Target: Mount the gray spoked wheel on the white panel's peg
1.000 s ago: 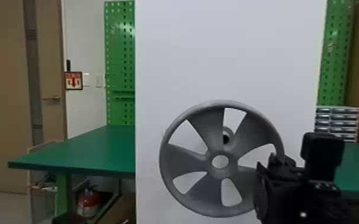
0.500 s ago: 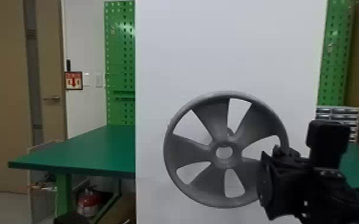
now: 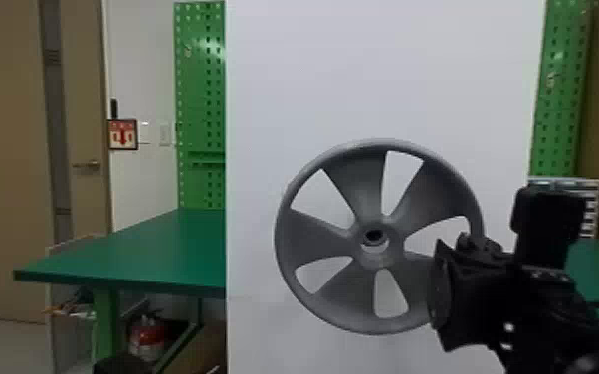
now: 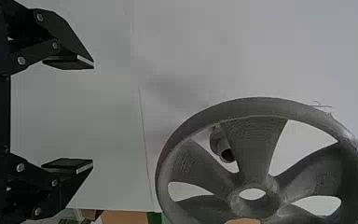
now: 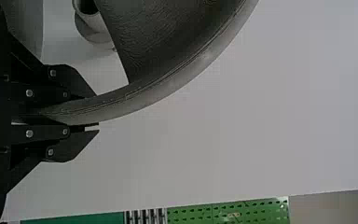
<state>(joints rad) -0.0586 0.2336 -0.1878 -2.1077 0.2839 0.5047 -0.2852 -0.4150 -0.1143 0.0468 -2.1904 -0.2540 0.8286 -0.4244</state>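
The grasping part of the task has been done: the gray spoked wheel [image 3: 363, 184] is held by its rim in the right tool [image 5: 98, 113], whose fingers are closed to the rim's thickness. The left tool [image 4: 93, 114] is held with its fingers spread wide and nothing between them, beside the wheel and in front of the white panel [image 3: 363, 74].

The wheel is carried upright in front of the panel, its face turned roughly parallel to it. From the head, the dark hollow end of the peg [image 4: 220, 142] is seen through the hub [image 3: 378, 258], slightly above the middle of its bore. From the left wrist, the peg is seen beyond an opening between the spokes, so the wheel is judged to be not yet mounted.

What is left is the finer half: the bore should be centred on the peg, the wheel pushed on squarely, and the rim released once the weight is borne. With the rim gripped at one side only, some tilt or a catch on the peg's edge might be expected.

On the wall, a sign [image 3: 123, 134] with a red downward arrow can be made out; its print is left unread
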